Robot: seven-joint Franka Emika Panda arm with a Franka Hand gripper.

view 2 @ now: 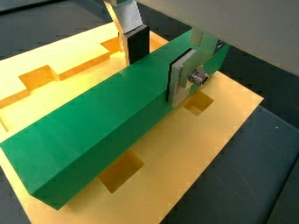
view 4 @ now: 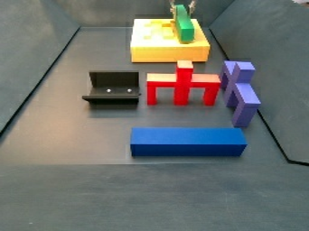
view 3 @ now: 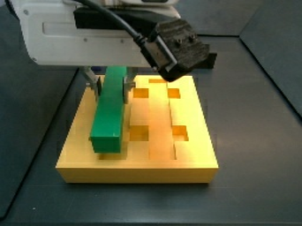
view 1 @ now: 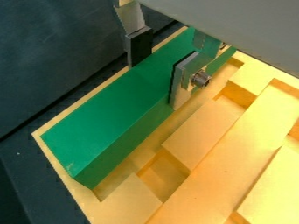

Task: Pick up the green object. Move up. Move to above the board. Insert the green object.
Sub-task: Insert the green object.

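The green object (view 1: 105, 122) is a long bright-green bar standing on its edge, held just above a lengthwise groove along one long side of the yellow-orange board (view 1: 233, 175). My gripper (view 1: 160, 63) straddles the bar near its middle, and both pads press its flat sides. The same grip shows in the wrist view from the opposite side, with the gripper (view 2: 158, 59), the bar (view 2: 93, 140) and the board (view 2: 222, 131). In a side view the bar (view 3: 109, 119) is held over the board's (view 3: 154, 163) left part, with the gripper (view 3: 109, 78) mostly hidden under the wrist housing.
In a side view the board (view 4: 151, 50) with the bar (view 4: 182, 25) stands at the far end. Nearer lie the black fixture (view 4: 111, 87), a red pronged piece (view 4: 183, 86), blue-purple blocks (view 4: 239, 90) and a long blue bar (view 4: 187, 140).
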